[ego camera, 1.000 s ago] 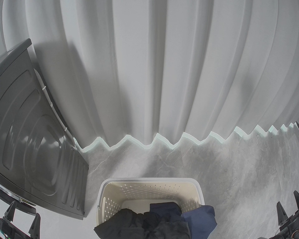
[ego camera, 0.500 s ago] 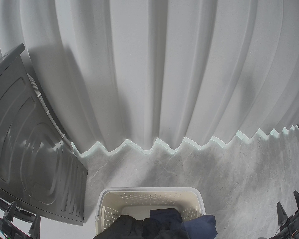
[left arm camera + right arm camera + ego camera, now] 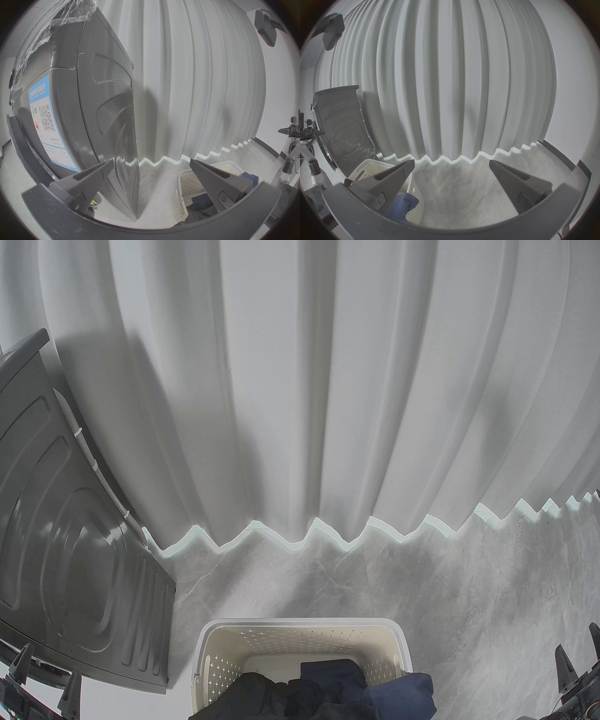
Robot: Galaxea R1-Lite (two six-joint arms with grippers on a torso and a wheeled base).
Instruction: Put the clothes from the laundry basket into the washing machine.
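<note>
A cream laundry basket [image 3: 303,629] stands on the floor at the bottom centre, holding dark clothes [image 3: 294,696] with a blue garment [image 3: 403,695] draped over its right rim. The grey washing machine [image 3: 69,540] stands at the left, its side panel facing me. My left gripper [image 3: 45,673] sits open and empty at the bottom left corner, beside the machine. My right gripper [image 3: 580,652] is open and empty at the bottom right, apart from the basket. The left wrist view has the machine [image 3: 93,118] and basket [image 3: 200,181] ahead of the open fingers [image 3: 93,178]. The right wrist view has the basket [image 3: 370,167] and blue garment [image 3: 403,203].
White pleated curtains [image 3: 325,390] hang across the back, ending just above the grey marble-look floor [image 3: 487,590]. A white ribbed hose [image 3: 94,459] runs down the machine's rear edge. Bare floor lies to the right of the basket.
The whole head view has shifted: basket and machine sit lower in the picture than a second ago. Both grippers stay open in their corners.
</note>
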